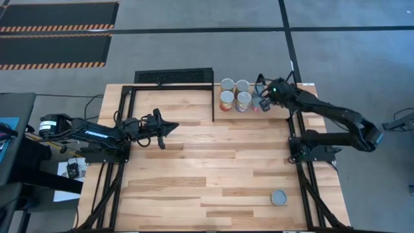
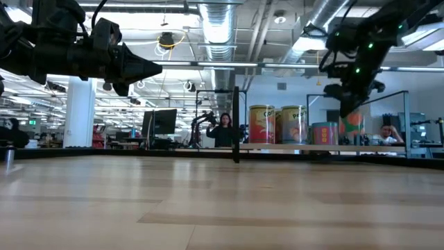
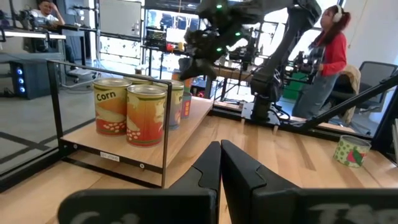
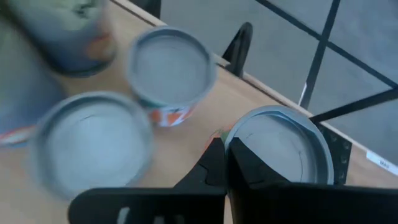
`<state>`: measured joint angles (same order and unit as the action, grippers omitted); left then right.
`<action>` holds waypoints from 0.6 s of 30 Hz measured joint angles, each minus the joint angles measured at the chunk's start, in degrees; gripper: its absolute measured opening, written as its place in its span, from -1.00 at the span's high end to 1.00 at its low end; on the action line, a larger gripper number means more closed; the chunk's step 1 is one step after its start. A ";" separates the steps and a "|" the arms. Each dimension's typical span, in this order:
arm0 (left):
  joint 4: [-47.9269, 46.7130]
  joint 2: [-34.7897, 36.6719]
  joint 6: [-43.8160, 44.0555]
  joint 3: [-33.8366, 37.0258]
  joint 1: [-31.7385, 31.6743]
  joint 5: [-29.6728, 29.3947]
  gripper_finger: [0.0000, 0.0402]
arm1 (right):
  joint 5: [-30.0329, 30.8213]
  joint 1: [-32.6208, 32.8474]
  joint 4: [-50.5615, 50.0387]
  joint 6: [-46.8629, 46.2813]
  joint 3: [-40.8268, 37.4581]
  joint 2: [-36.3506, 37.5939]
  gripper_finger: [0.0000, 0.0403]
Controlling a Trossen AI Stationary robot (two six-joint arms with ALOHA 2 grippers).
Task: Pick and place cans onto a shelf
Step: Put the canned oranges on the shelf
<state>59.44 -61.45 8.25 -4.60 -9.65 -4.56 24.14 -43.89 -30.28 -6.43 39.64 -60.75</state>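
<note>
My right gripper (image 1: 264,98) hovers clenched and empty over the shelved orange-labelled tins with shiny lids (image 1: 235,94). One grey-lidded tin (image 1: 279,197) waits near the table's front edge: rigid, smooth-sided, probably slippery, so I'd grasp mid-wall. The left gripper (image 1: 169,127) idles, clenched.

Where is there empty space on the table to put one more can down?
The bare wood between the left gripper and the lone can near the table's front right is free. It is crowded on the shelf, where the cans cluster and the right gripper hovers.
</note>
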 joint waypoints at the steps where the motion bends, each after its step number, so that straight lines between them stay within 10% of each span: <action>1: 0.00 0.00 0.00 0.00 0.00 0.00 1.00 | -0.46 -1.32 1.33 1.04 0.00 -1.15 0.96; 18: 0.00 0.00 -0.46 0.00 0.00 0.04 1.00 | -5.85 -9.82 8.66 4.06 0.15 -10.97 0.94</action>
<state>59.44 -61.45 7.79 -4.60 -9.65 -4.51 18.29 -53.71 -21.62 -2.37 39.79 -71.72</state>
